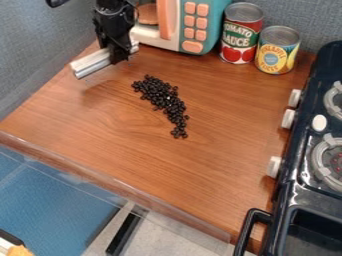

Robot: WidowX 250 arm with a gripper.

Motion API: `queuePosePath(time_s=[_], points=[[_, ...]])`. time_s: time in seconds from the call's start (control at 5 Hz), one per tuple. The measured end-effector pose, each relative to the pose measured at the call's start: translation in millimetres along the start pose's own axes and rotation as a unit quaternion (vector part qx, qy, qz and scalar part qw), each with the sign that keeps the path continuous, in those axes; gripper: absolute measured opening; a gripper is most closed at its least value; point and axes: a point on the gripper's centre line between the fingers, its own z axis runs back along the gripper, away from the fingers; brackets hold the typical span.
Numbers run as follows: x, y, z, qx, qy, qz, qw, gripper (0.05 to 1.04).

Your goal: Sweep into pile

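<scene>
The end effector [120, 52] hangs over the worktop [100, 145] in the upper left of the frame, clamped around a pale bar [93, 63] with a greyish strip along its lower side. The bar slants across it, one end pointing down and to the left, the other up and to the right, near the toy microwave.

From where I stand, the small black beans [162, 95] lie on the worktop below and to the right of the end effector, apart from both it and the bar. They form a long, uneven band, broad and crowded at its upper left and running down to a narrower tail near the middle of the frame. A few sit loose along the edges.

Up at the top there's that teal and white toy microwave [216, 22] with its orange buttons, and just to its right a red and green can [240, 36]. A yellow and blue can [276, 51] stands upright beside that one, a little lower in the frame. The dark toy stove [300, 165] takes up the right edge, its white knobs facing the worktop.
</scene>
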Motion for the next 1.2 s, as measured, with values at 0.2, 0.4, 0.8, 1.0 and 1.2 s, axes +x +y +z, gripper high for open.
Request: queuePosePath(time_s=[0.2, 0.4, 0.8, 1.0, 1.2], points=[[3.2, 0.0, 2.2, 0.006, 0.005, -0.004, 1.0, 0.385], [12.2, -12.5, -5.4, 0.003, 0.01, -0.016, 0.9998, 0.385], [19.8, -31.1, -17.5, 0.016, 0.02, -0.027, 0.9993, 0.385], [21.7, -33.4, -17.9, 0.022, 0.019, -0.031, 0.9991, 0.385], [20.5, -40.4, -20.1, 0.021, 0.023, -0.041, 0.9987, 0.385]])
